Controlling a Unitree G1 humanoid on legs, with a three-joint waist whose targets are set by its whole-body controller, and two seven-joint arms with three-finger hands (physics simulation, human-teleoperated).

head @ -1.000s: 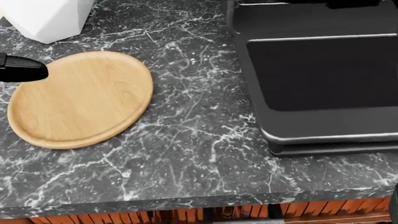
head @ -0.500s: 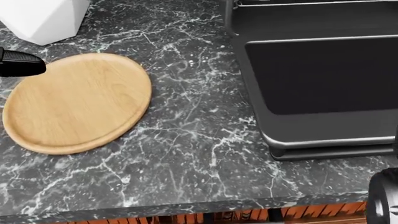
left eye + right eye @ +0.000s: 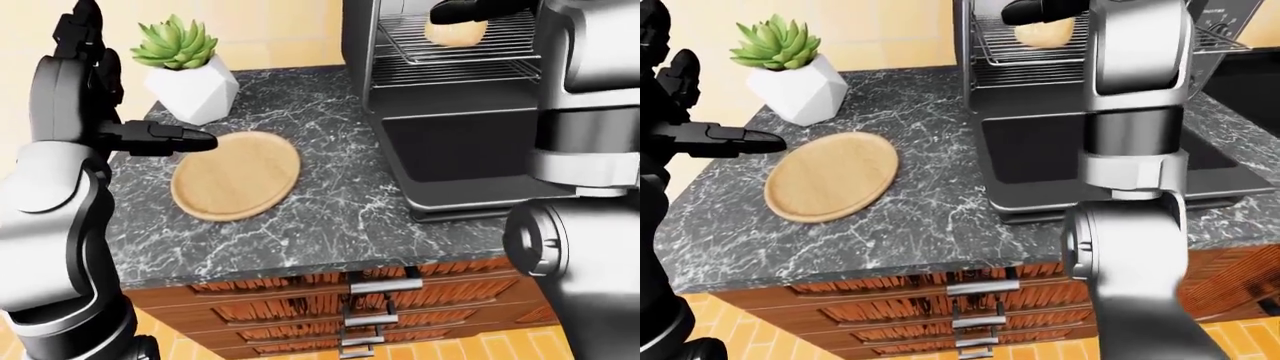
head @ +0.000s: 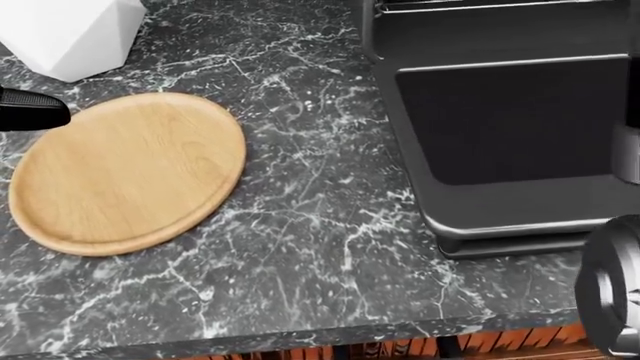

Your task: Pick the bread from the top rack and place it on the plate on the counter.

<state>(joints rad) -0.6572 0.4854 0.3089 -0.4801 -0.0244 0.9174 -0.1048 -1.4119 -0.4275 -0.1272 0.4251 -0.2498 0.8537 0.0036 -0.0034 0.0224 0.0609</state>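
On the dark marbled worktop point(image 3: 330, 187) stands an open oven point(image 3: 450, 90), its door point(image 3: 470, 150) folded down flat toward the bottom of the left-eye view and its wire racks showing inside. Below the worktop edge runs a stack of wooden drawers point(image 3: 370, 307) with metal handles.

The robot's right arm point(image 3: 1130, 150) rises tall through the right-eye view and reaches into the oven mouth. Its right hand point(image 3: 470, 10) sits at the top rack point(image 3: 460, 41), dark fingers point(image 3: 1040, 9) lying over the upper side of the bread point(image 3: 456, 31). The bread is a pale rounded loaf resting on that top rack, its long axis running roughly left to right across the view; which end leads I cannot tell, as the hand covers much of it. Whether the fingers have closed round it or only rest on it I cannot tell.

The left arm point(image 3: 60, 172) stands at the left edge, and the left hand point(image 3: 160, 139) hovers just beside the left rim of the plate point(image 4: 125, 172), fingers stretched straight out and holding nothing, pointing toward the view's right.

The plate is round, wooden and bare, lying flat on the worktop well apart from the oven. Above it in the left-eye view sits a white faceted pot point(image 3: 195, 90) with a green succulent point(image 3: 175, 41).
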